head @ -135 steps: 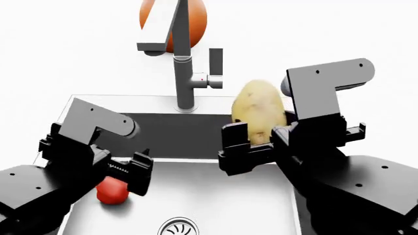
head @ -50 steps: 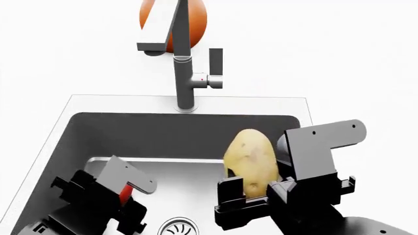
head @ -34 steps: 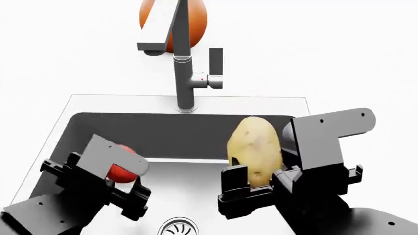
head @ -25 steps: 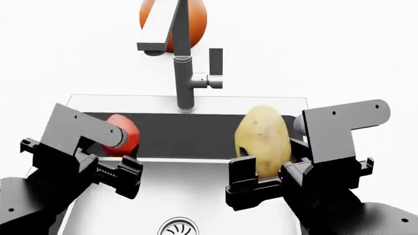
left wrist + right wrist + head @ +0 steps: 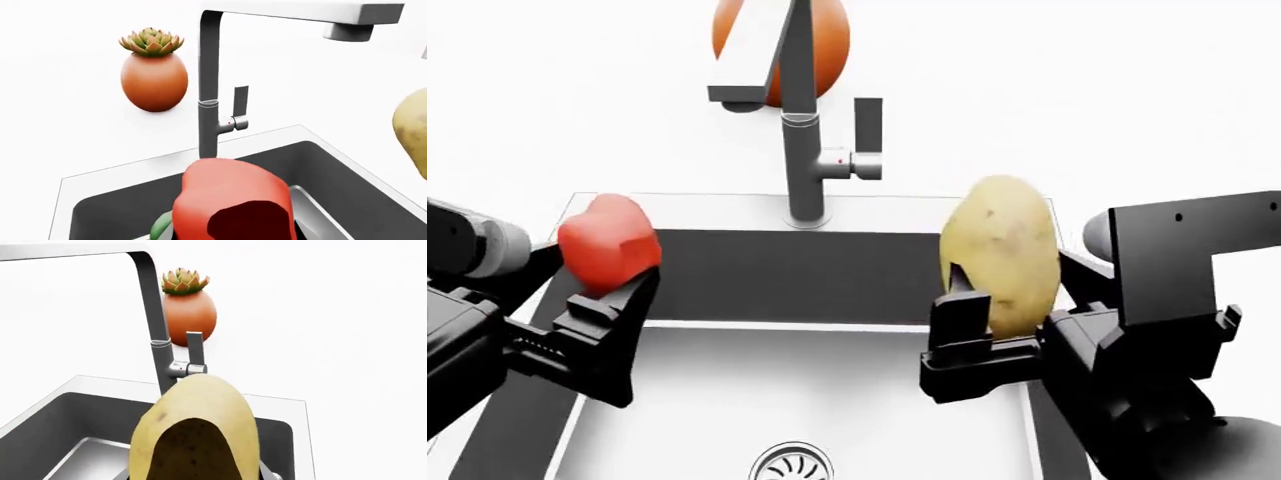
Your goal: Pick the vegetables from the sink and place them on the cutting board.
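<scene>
**Both vegetables gripped and raised above the sink**

Jaws of the left gripper (image 5: 607, 300) clamped on the bell pepper (image 5: 607, 243); jaws of the right gripper (image 5: 994, 320) clamped on the potato (image 5: 1001, 252). Both vegetables held clear of the sink (image 5: 827, 400), pepper at the left side of the basin, potato at the right, well apart, each at about the level of the far rim. Faucet (image 5: 805, 150) standing between them at the far edge, drain (image 5: 790, 465) bare at the near end of the basin floor.

Progress, as a judgement: picking done for both items, nothing left in the visible part of the basin; carrying and placing not yet done. Cutting board not in view, so direction of transfer impossible to state.

Appearance: pepper glossy red, blocky, with a touch of green at its lower side in the left wrist view (image 5: 230, 205). Potato tall, oval, yellow-brown with fine dark speckles, standing upright on end in the grip (image 5: 197, 435). Orange-red round pot with a succulent (image 5: 154, 75) on the counter beyond the faucet, no part of the task.
</scene>
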Robot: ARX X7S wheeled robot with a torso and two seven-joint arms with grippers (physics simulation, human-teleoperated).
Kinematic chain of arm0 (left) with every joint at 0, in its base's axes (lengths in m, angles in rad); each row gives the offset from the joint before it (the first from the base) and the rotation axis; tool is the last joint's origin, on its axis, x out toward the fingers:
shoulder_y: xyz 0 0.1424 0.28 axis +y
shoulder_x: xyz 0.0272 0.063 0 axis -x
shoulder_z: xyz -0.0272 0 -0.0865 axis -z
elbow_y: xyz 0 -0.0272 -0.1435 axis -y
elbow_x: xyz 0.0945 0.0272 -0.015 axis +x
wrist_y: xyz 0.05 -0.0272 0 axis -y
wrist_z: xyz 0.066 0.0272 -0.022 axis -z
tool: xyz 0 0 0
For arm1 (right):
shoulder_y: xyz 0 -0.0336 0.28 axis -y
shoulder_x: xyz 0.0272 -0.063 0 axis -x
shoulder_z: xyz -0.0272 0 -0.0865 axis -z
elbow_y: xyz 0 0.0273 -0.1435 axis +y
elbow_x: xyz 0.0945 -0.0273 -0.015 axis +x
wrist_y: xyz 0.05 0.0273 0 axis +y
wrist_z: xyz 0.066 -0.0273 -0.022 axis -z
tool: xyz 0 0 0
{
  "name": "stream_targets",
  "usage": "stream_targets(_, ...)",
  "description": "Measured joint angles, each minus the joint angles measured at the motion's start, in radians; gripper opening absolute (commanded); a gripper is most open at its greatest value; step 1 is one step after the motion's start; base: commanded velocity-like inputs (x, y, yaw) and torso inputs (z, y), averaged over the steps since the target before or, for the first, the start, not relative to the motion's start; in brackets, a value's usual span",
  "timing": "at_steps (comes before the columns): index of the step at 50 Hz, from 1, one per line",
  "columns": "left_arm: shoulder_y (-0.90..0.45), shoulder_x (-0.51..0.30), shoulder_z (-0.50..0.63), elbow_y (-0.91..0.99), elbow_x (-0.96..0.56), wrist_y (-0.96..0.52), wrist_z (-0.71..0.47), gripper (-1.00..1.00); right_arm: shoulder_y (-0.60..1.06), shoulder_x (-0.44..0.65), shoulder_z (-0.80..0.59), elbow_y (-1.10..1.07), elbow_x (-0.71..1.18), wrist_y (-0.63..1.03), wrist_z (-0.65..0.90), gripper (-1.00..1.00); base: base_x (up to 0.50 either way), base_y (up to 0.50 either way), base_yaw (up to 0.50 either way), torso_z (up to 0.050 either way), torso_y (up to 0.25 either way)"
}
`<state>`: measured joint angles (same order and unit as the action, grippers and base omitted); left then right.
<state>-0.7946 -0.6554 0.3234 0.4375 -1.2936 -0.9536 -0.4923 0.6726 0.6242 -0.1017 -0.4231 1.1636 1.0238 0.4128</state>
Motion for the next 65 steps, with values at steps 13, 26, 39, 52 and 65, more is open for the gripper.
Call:
stream_targets(13,0.019,-0.026,-0.015,0.038,-0.023,-0.008,0.0,-1.0,-0.019,0.004,0.005,-0.008,0.012,0.0,0.016,-1.0,-0.39,0.0,0.0,0.0,0.0)
stream_targets(26,0.033,-0.034,-0.012,0.05,-0.025,-0.007,0.001,-1.0,-0.031,0.008,0.006,-0.022,0.028,0.0,0.025,-1.0,-0.47,-0.09,0.0,0.0,0.0)
stream_targets(39,0.039,-0.037,-0.01,0.058,-0.032,-0.007,-0.005,-1.0,-0.049,0.014,0.012,-0.033,0.035,-0.011,0.025,-1.0,-0.45,-0.21,0.0,0.0,0.0)
stream_targets(52,0.034,-0.031,-0.006,0.057,-0.033,-0.005,-0.017,-1.0,-0.058,0.026,0.023,-0.04,0.046,-0.023,0.016,-1.0,-0.34,-0.39,0.0,0.0,0.0)
stream_targets(65,0.041,-0.033,-0.002,0.059,-0.024,0.003,-0.015,-1.0,-0.082,0.036,0.039,-0.048,0.021,-0.069,-0.021,-1.0,0.0,-0.49,0.0,0.0,0.0)
